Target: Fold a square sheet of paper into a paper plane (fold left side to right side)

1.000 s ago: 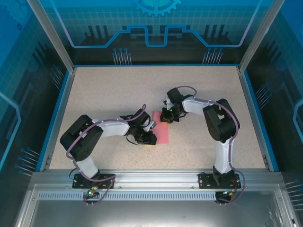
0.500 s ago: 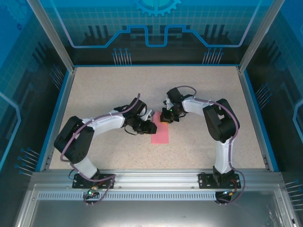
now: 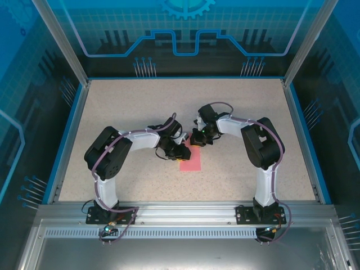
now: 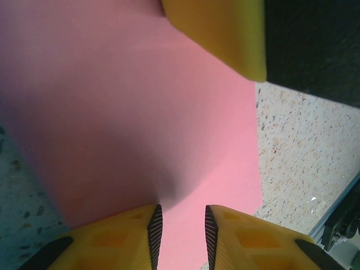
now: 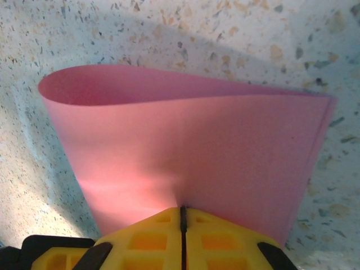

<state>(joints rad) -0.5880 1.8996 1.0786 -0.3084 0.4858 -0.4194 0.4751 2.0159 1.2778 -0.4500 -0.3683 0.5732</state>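
On the left, the left pincer (image 4: 180, 229) hangs low over the near part of the square sheet of paper (image 3: 191, 162). Its two jaws stand a little apart, and pink shows in the narrow gap between them, so I judge that it grips nothing. The sheet lies in the middle of the counter (image 3: 129, 107), between the two arms, and from above it looks like a narrow rectangle, not a full square. In the right wrist view it is doubled over: one side makes a soft, round loop, and on the other side the edges meet. On the right, the right pincer (image 5: 183, 216) is closed on the far end of the sheet and presses down on it from above.

So the first fold, side over side, seems to be laid, but the bend is round and not pressed into a sharp crease. I judge the task to be at an early stage. The crease must be flattened, and all the folds for the pointed nose and the wings are not yet done.
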